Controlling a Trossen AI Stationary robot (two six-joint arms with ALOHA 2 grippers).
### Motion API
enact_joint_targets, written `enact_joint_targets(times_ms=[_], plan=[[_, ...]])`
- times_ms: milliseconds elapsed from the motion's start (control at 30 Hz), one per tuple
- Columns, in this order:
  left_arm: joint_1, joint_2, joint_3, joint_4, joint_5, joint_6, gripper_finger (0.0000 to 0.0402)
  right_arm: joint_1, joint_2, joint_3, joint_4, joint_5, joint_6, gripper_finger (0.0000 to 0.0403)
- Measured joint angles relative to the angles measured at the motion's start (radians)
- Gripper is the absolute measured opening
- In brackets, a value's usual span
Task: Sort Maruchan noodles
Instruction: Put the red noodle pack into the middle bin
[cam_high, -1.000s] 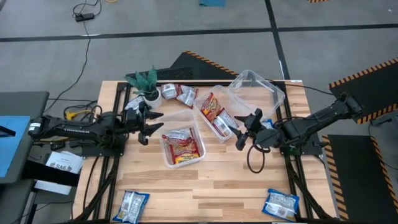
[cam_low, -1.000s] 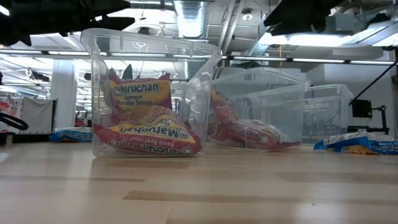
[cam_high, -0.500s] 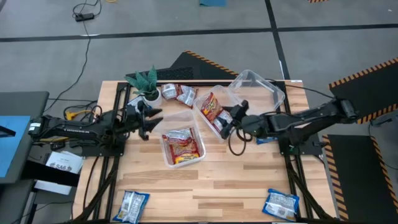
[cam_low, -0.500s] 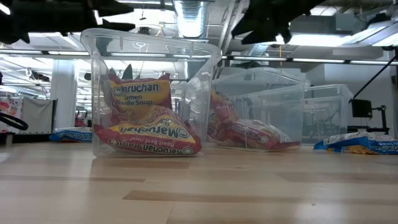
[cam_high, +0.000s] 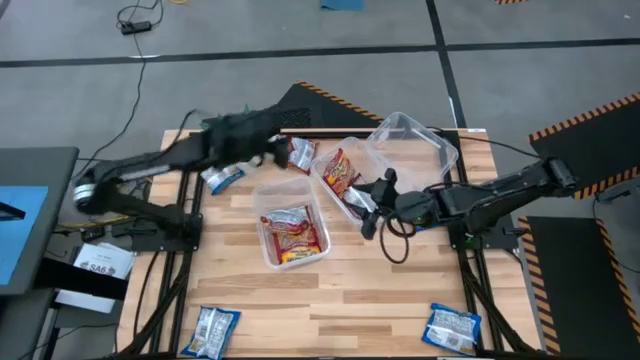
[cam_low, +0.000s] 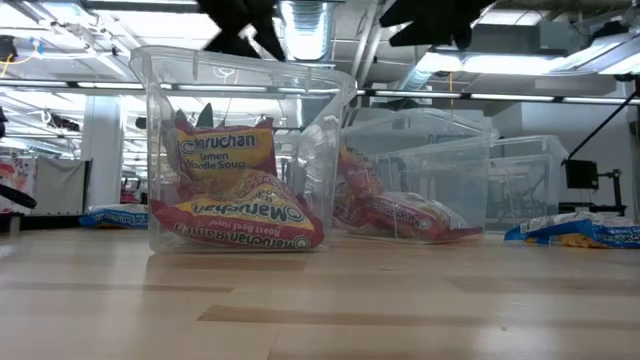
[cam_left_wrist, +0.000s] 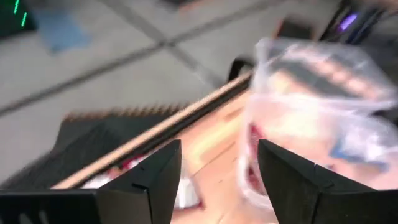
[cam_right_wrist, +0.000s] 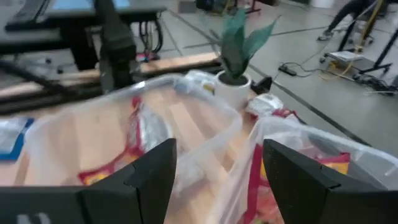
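Red-orange-yellow Maruchan noodles (cam_high: 293, 235) lie in the near clear tub (cam_high: 268, 248). More red packets (cam_high: 341, 175) fill the tilted middle tub (cam_high: 322, 182). Red-and-silver packets (cam_high: 290, 152) lie at the far edge, and a blue-and-white one (cam_high: 222, 178) lies to their left. My left gripper (cam_high: 280, 148) hovers open above the far packets, with nothing between its fingers (cam_left_wrist: 155, 180). My right gripper (cam_high: 368, 205) stands open just right of the middle tub, also with nothing in it (cam_right_wrist: 217, 162).
An empty clear tub (cam_high: 412, 145) stands at the far right. Two blue-and-white packets (cam_high: 212, 331) (cam_high: 452, 327) lie at the near edge. A small potted plant (cam_right_wrist: 238, 43) stands at the far left, under my left arm. Bare wood lies between the near tub and the near edge.
My left gripper has risen from the table's left side and swung toward the far edge, over the far packets, turning from nearly level and pointing right toward the far side, now slanting somewhat down. My right gripper has moved a little toward the table's left, up to the middle tub. No packet has moved.
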Motion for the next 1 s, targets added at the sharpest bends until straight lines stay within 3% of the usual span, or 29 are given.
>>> enact_joint_targets(times_ms=[200,300,600,833,1000], plan=[[0.134,0.333,0.353,-0.317,0.134,-0.071,0.0198,0.059,-0.026,0.0,-0.061,0.0,-0.001,0.026],[0.177,0.474,0.456,-0.434,0.203,-0.088,0.0198,0.063,-0.035,0.0,-0.059,0.006,-0.006,0.026],[0.206,0.737,0.476,-0.45,0.241,-0.062,0.0198,0.062,-0.042,0.0,-0.107,0.008,-0.007,0.026],[0.241,0.802,0.481,-0.423,0.288,-0.094,0.0198,0.059,-0.042,0.0,-0.108,0.008,-0.007,0.026],[0.244,0.802,0.48,-0.429,0.176,-0.125,0.0198,0.059,-0.042,0.0,-0.109,0.008,-0.007,0.026]])
